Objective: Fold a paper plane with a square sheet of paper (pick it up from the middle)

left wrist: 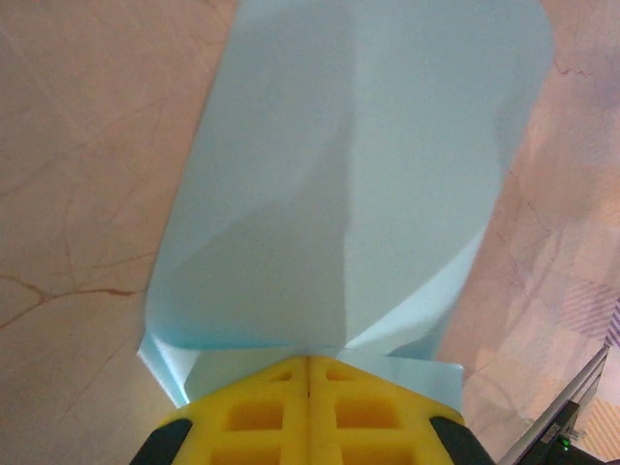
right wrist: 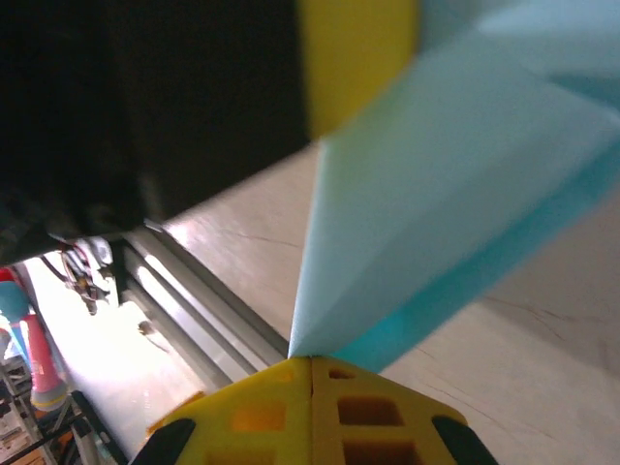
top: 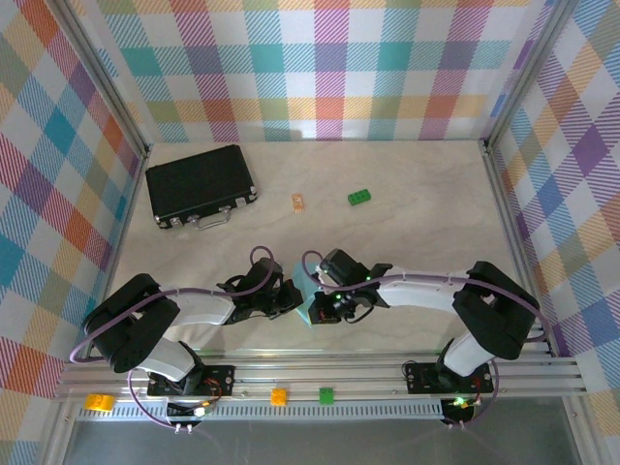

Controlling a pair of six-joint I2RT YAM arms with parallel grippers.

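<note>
The blue paper (top: 308, 302) is thin, smooth and light blue. It is up off the counter (top: 417, 213), in the middle near the front, between the two arms. It has folds in it. In the left wrist view the blue paper (left wrist: 358, 184) looks like a wide flap with rounded top corners, and soft creases run down to a point at the bottom. In the right wrist view the blue paper (right wrist: 446, 184) gets thin like a wedge, and a darker blue layer shows under the pale one.

The left fingers (left wrist: 300, 368) are yellow blocks with square holes. They are pressed together and pinch the bottom edge of the paper. The right fingers (right wrist: 300, 370) look the same. They are pressed together too and pinch the thin tip of the paper. From above, the left fingers (top: 293, 298) and the right fingers (top: 325, 308) almost meet, with the paper between them.

The counter is pale and shiny, with thin brown lines like stone. A black case (top: 201, 184) lies far back on the left. It is flat and shaped like a box, with silver clasps and a handle. Its lid is down. A small orange brick (top: 298, 201) and a green brick (top: 360, 197) lie apart from each other near the back middle. Three more little bricks sit on the metal rail (top: 387, 373) in front: a yellow one (top: 97, 401), an orange one (top: 279, 395) and a green one (top: 326, 394). The walls (top: 329, 68) have bright checks in many colours.
</note>
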